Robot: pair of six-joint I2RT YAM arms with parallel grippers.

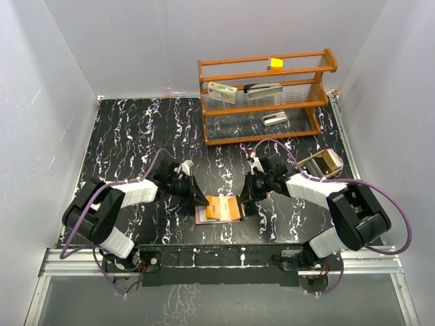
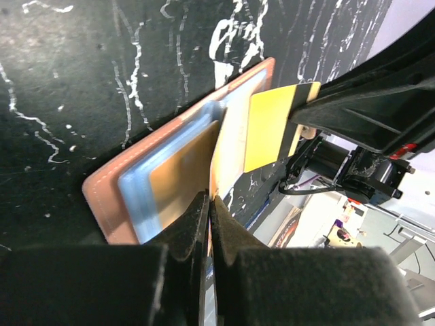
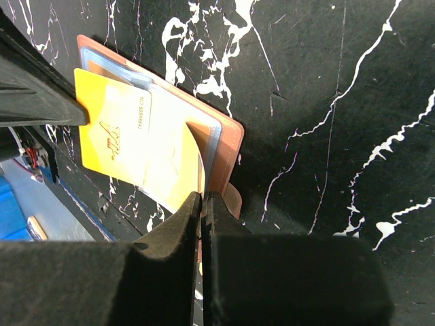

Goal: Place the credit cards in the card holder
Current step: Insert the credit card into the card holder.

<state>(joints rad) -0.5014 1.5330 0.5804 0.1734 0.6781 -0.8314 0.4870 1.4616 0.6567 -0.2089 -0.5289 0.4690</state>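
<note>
right wrist, yellow card (image 3: 136,153) hides most of card holder (image 3: 230,139)

A wooden rack (image 1: 204,102) stands near the far right corner of the black marbled surface (image 1: 136,136). It holds a yellow block (image 1: 275,64), a white packet (image 1: 222,91) and a silver item (image 1: 274,119). A tan tray (image 1: 321,163) lies by the right edge.
</note>
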